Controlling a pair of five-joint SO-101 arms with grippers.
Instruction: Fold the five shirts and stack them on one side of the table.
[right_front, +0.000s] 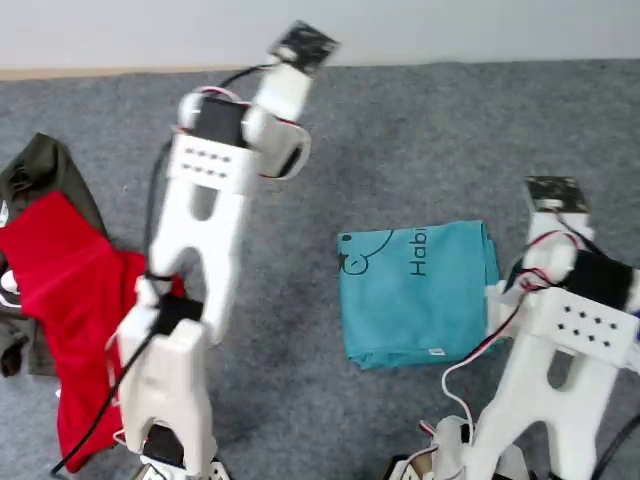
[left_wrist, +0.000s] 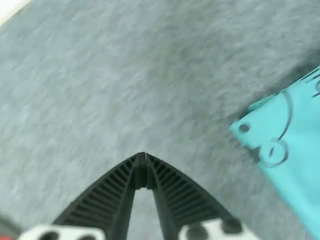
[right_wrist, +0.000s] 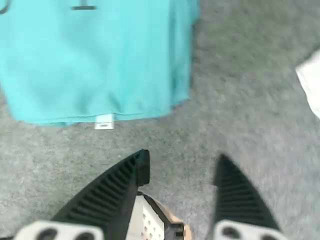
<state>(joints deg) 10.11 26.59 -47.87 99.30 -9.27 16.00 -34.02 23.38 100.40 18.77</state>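
Observation:
A folded teal shirt (right_front: 415, 290) with dark print lies flat on the grey carpeted table (right_front: 420, 130), right of centre. A crumpled red shirt (right_front: 60, 290) lies at the left edge on top of a dark olive shirt (right_front: 40, 170). My left gripper (left_wrist: 142, 159) is shut with nothing in it, over bare carpet, with a corner of the teal shirt (left_wrist: 290, 150) off to one side. In the high view the left gripper (right_front: 300, 45) sits near the table's far edge. My right gripper (right_wrist: 182, 160) is open and empty just off the teal shirt's (right_wrist: 100, 60) hem, beside the shirt's right side (right_front: 555, 195).
Something white (right_wrist: 311, 85) shows at the edge of the right wrist view. A small white patch (right_front: 8, 285) peeks out by the red shirt. Bare carpet runs along the far side and between the two shirt piles.

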